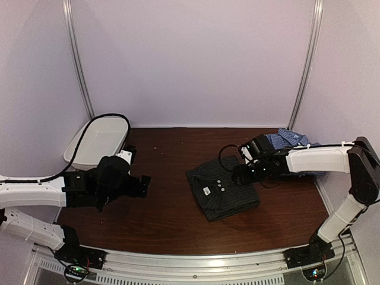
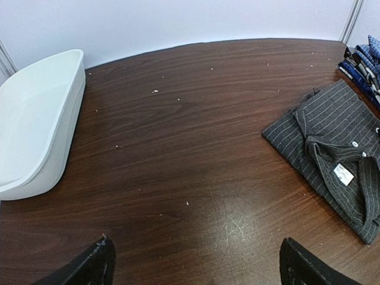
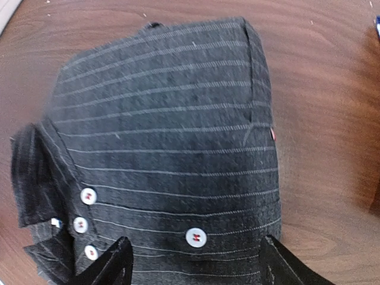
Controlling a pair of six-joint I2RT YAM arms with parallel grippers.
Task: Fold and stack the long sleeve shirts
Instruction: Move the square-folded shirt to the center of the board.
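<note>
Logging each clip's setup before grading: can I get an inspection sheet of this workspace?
Surface: dark wood table, pale specks scattered.
Job's things: black pinstripe shirt folded mid-table; blue check shirt folded on a stack at far right.
Clutter: white tub far left, looks empty.
Grippers: left gripper open over bare wood; right gripper open over the black shirt.
Cables: black cable arcs over the tub.
Surroundings: pale walls, metal rails.

Top cam: high at 6 o'clock, looking down over the whole bench (image 1: 172,154). Left wrist cam: low, facing roughly 1 o'clock, mid-range. Right wrist cam: close, straight down on black shirt (image 3: 166,136); all three views share it.
</note>
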